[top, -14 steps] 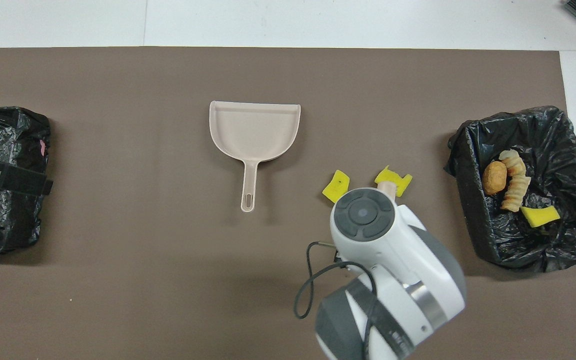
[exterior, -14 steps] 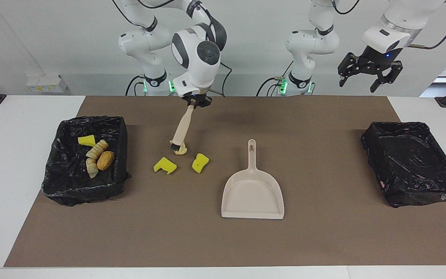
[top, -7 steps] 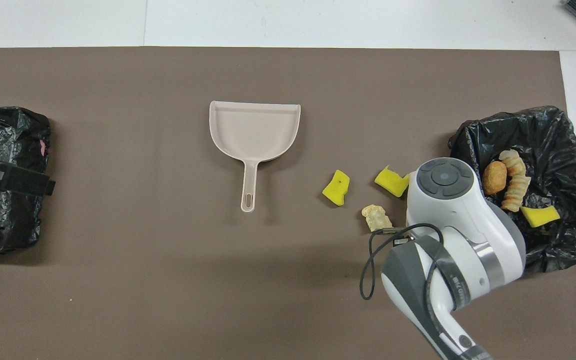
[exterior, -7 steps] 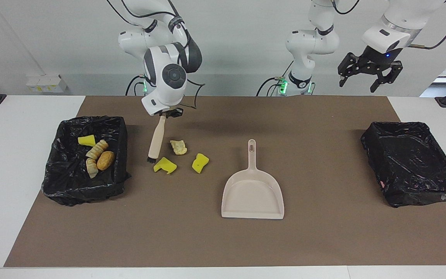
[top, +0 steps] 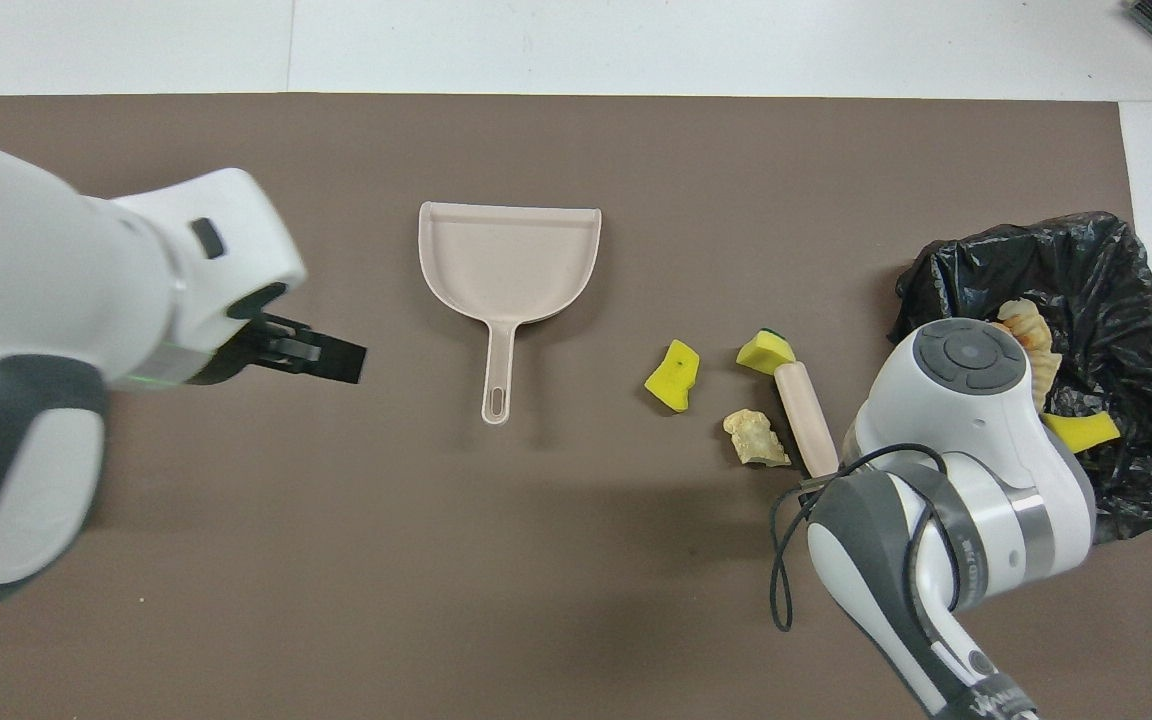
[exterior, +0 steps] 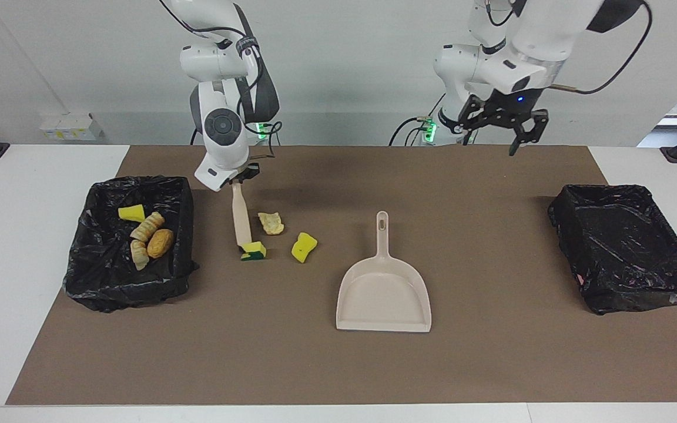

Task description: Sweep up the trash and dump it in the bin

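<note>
- We find no legible text, label, brand, number or sign on any item in either view.
- The right arm (top: 946,560) carries faint lettering on its lowest visible link in the overhead view; we cannot read it.

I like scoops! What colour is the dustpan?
The dustpan is beige, clearest in the facing view.

A white table (exterior: 21,235) is covered by a brown mat (exterior: 491,364); on it are set two black-lined bins (exterior: 130,244) (exterior: 629,247), a beige dustpan (exterior: 384,291), and three scraps (exterior: 304,247) below the right gripper's jaws.
</note>
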{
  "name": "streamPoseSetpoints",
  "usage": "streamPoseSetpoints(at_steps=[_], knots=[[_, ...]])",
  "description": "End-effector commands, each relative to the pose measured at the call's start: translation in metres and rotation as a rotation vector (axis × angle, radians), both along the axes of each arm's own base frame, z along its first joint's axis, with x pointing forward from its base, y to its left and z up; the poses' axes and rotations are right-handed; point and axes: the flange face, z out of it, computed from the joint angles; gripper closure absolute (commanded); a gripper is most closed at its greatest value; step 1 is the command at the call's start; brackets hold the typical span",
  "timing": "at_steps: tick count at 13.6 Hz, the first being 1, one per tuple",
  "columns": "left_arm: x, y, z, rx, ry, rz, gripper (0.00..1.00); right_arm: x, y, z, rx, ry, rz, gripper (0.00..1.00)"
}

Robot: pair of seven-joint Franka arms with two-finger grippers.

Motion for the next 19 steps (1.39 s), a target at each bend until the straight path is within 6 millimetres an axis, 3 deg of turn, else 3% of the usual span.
streamPoseSetpoints(at_steps=[1,4,6,9,12,15,17,19], knots=[[0.004,-0.042,-0.066,0.000,-0.006,0.040,0.00,-0.004,0.013,0.011,0.041,-0.018,0.027,1.00],[0.025,-0.081,-0.150,0.030,-0.023,0.079,0.00,0.004,0.007,0.036,0.040,-0.036,0.009,1.00],[0.036,-0.080,-0.185,0.031,-0.020,0.091,0.00,0.007,0.002,0.040,0.022,-0.040,0.006,1.00],[0.034,-0.082,-0.200,0.014,-0.045,0.081,0.00,0.008,-0.001,0.038,0.024,-0.061,0.001,1.00],[0.035,-0.085,-0.204,0.010,-0.054,0.058,0.00,-0.006,-0.001,0.034,0.024,-0.082,0.020,1.00],[0.035,-0.091,-0.225,0.018,-0.039,0.050,0.00,-0.017,-0.008,0.018,0.000,-0.074,0.056,1.00],[0.036,-0.096,-0.225,0.006,-0.056,0.043,0.02,-0.018,-0.008,0.019,0.003,-0.087,0.060,1.00],[0.034,-0.095,-0.227,0.016,-0.043,0.039,0.47,-0.019,-0.004,0.019,0.001,-0.088,0.062,1.00]])
